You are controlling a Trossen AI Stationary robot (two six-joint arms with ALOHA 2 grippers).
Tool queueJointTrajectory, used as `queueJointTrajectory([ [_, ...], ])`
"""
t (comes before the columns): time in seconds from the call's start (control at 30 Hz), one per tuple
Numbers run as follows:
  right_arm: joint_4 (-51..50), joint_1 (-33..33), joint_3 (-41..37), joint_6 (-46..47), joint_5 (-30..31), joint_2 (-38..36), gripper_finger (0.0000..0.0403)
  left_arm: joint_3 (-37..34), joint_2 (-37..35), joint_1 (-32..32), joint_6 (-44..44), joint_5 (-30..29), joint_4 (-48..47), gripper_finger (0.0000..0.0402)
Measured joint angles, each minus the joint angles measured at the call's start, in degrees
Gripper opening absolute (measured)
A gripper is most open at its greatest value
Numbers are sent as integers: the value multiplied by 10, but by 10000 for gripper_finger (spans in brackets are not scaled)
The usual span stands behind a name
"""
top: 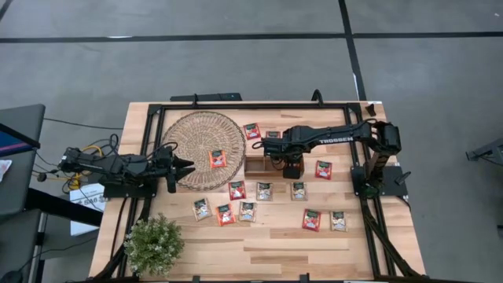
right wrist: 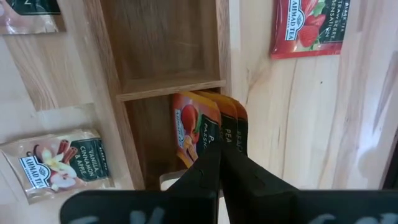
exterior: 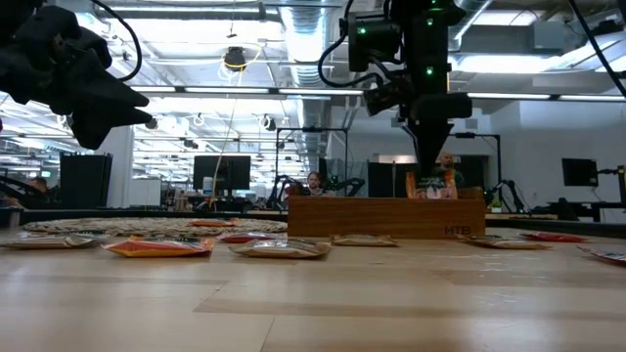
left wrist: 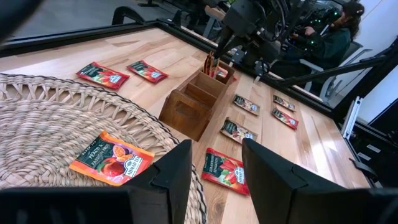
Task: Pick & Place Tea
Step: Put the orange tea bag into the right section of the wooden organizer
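Note:
A long brown wooden tray (top: 255, 164) stands mid-table. My right gripper (top: 292, 167) points down over its right end compartment, shut on an orange tea sachet (right wrist: 199, 134). Two more orange sachets (right wrist: 239, 127) stand on edge beside it. My left gripper (left wrist: 217, 186) is open and empty, hovering over the left edge of the round woven mat (top: 203, 145). One orange sachet (top: 218, 159) lies flat on the mat. Several red and pale sachets (top: 264, 191) lie flat on the table around the tray. My right gripper pinches the orange sachets' upper edge (right wrist: 214, 146) between its two fingers. It comes from above, pointing down. How many sachets are between the fingers I cannot tell. They stand upright, lower parts inside the tray's compartment, tops above the rim in the low view (exterior: 430, 184).
A potted green plant (top: 153, 244) stands at the near left corner. A black frame (top: 251, 104) runs along the table's edges. The tray's other compartments (right wrist: 161, 37) hold nothing. Red sachets (top: 323, 169) lie right of the tray, and others lie toward the near edge (top: 311, 219).

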Motion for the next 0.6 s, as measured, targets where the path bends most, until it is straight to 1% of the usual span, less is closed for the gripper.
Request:
queueJointTrajectory([
  [0.23, 0, -3, 0, -5, -1, 0, 0, 0, 0, 0, 0, 0, 0, 133],
  [0.4, -1, -4, 0, -12, -30, 0, 0, 0, 0, 0, 0, 0, 0, 133],
  [0.6, -3, -8, 0, -14, -31, 0, 0, 0, 0, 0, 0, 0, 0, 133],
])
